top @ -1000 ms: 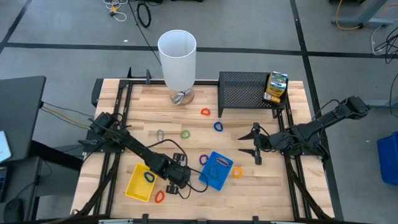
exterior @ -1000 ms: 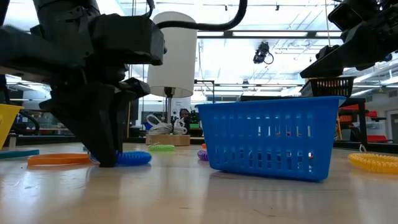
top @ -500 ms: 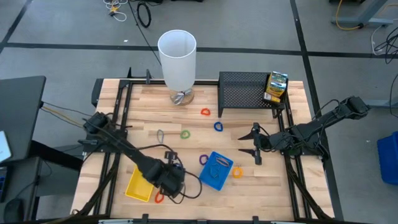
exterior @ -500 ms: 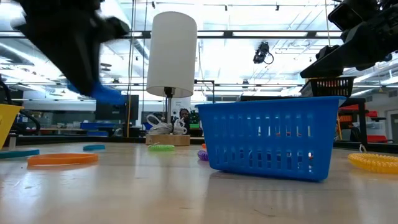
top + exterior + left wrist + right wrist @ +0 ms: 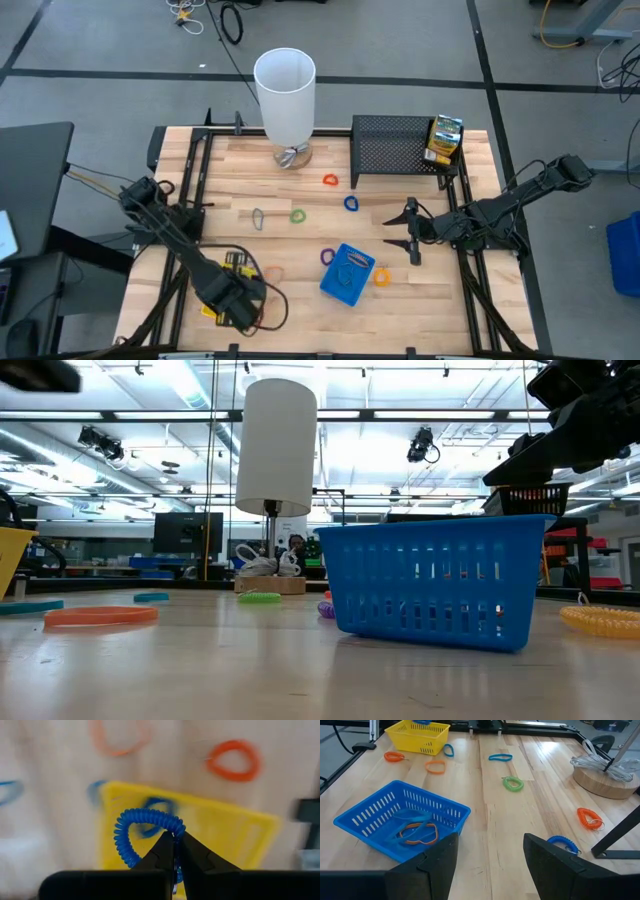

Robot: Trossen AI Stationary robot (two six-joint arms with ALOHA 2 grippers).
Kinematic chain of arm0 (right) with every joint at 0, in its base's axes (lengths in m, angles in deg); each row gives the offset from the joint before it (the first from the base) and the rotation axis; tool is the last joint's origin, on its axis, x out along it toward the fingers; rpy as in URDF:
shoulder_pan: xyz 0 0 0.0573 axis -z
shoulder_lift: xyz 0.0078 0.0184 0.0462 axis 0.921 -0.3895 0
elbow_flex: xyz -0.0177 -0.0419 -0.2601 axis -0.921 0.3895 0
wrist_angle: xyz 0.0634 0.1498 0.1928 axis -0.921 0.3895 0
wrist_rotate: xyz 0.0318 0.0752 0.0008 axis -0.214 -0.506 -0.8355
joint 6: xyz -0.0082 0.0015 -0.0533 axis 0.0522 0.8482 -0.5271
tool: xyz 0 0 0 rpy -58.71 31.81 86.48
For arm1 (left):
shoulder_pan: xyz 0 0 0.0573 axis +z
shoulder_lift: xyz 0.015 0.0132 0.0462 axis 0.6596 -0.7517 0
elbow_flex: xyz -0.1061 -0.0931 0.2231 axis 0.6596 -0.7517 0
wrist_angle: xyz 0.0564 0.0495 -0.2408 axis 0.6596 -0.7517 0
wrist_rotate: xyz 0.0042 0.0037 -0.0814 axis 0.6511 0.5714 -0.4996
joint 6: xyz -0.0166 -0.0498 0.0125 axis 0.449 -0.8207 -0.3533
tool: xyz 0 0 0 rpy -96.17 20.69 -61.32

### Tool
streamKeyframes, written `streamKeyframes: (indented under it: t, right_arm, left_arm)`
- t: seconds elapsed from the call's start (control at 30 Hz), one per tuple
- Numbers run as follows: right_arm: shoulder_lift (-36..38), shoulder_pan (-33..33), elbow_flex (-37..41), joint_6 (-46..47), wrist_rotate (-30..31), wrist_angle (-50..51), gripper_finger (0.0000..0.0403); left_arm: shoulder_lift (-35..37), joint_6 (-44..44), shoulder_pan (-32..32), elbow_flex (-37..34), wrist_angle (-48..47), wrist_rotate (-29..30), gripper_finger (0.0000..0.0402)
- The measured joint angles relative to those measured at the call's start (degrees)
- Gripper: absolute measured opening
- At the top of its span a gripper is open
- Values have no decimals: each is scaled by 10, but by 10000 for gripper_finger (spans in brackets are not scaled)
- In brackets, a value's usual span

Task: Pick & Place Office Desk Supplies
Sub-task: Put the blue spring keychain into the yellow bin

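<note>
My left jaws (image 5: 174,851) are clenched on a blue coiled loop (image 5: 145,832), and a second ago they were down on the surface pinching it next to the blue tray (image 5: 347,273). Since then I have lifted it clear and swung the arm toward my own near corner, so the loop now hangs above the yellow tray (image 5: 220,837), which the left wrist view shows spread out directly beneath the jaws. In the high view the left arm covers most of that tray, with only a yellow edge showing beside it. One blue loop already lies inside the tray. I judge the carry is nearly finished, and what remains for this piece is to settle over the tray's middle and let go so the coil drops inside rather than onto the rim. My right jaws (image 5: 490,862) stand released and hold nothing, parked over the right side of the surface beside the blue tray, which has an orange loop and a blue one in it. Plenty of loops are scattered on the surface: an orange loop (image 5: 435,766), a green loop (image 5: 513,783), and others, so the sorting is far from done.
</note>
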Motion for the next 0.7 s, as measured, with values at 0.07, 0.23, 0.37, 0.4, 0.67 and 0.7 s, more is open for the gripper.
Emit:
streamKeyframes:
  t: [0.07, 0.23, 0.37, 0.4, 0.67, 0.7]
  right_arm:
    - [0, 0, 0, 2, 0, 0, 235]
    - [0, 0, 0, 3, 0, 0, 235]
    - [0, 0, 0, 5, 0, 0, 235]
    - [0, 0, 0, 5, 0, 0, 235]
    - [0, 0, 0, 8, 2, 0, 235]
    - [0, 0, 0, 8, 2, 0, 235]
  left_arm:
    - [0, 0, -5, -16, 49, -26, 14]
    - [0, -27, -16, -73, 128, -53, 14]
    - [0, -46, -19, -114, 167, -72, 14]
    - [0, -53, -20, -123, 169, -74, 14]
    - [0, -112, -23, -149, 169, -73, 110]
    - [0, -118, -23, -149, 169, -73, 124]
